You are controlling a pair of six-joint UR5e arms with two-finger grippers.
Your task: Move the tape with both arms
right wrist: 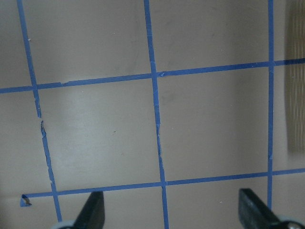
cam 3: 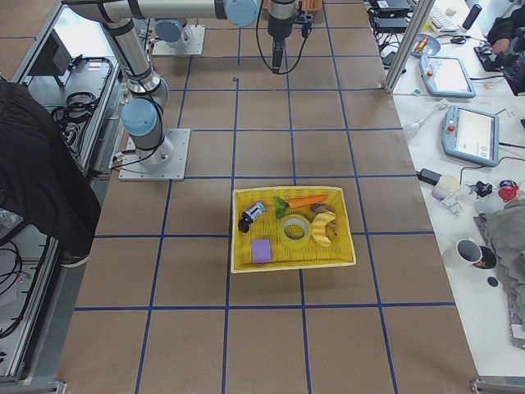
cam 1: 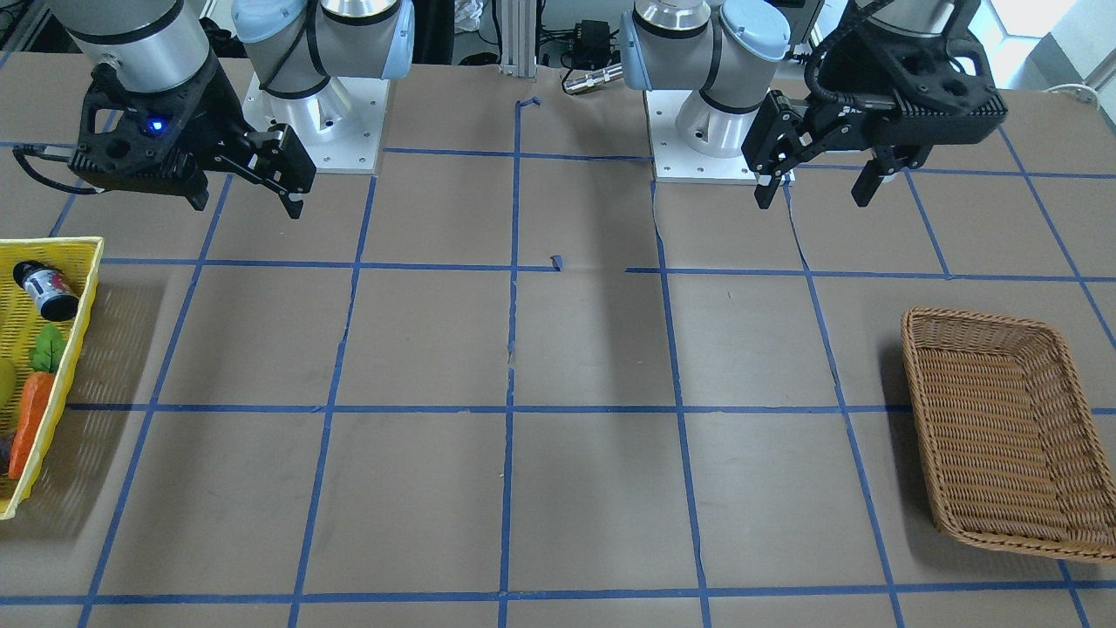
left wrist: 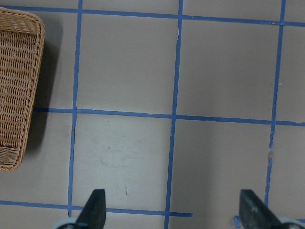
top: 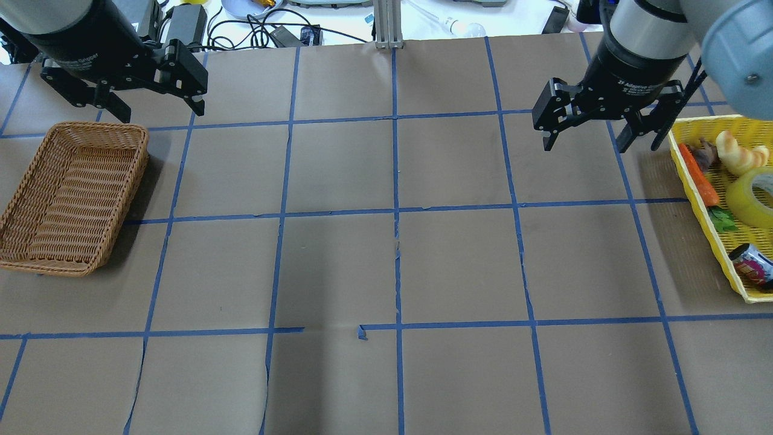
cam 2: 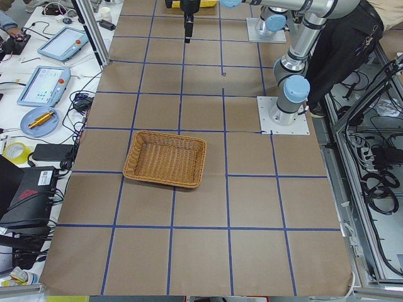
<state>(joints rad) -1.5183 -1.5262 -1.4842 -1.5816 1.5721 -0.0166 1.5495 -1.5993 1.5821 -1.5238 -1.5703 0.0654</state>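
Spread wide and empty, the right gripper (right wrist: 172, 212) hangs above the table (top: 459, 260). Seen from the table's right end, the tape (cam 3: 294, 229) lies flat in the yellow basket (cam 3: 235, 238), between a can (cam 3: 253, 213) and bread (cam 3: 323, 227), with a carrot (cam 3: 308, 201) just behind. Farther on, the right gripper hovers near that basket's corner. Farthest, the left gripper (left wrist: 174, 212), also spread and empty, hangs by the wicker basket (top: 140, 158).

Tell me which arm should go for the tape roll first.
Right. The tape roll lies in the yellow basket on the robot's right, near the open right gripper. The left gripper, also open, hangs at the far end by the wicker basket.
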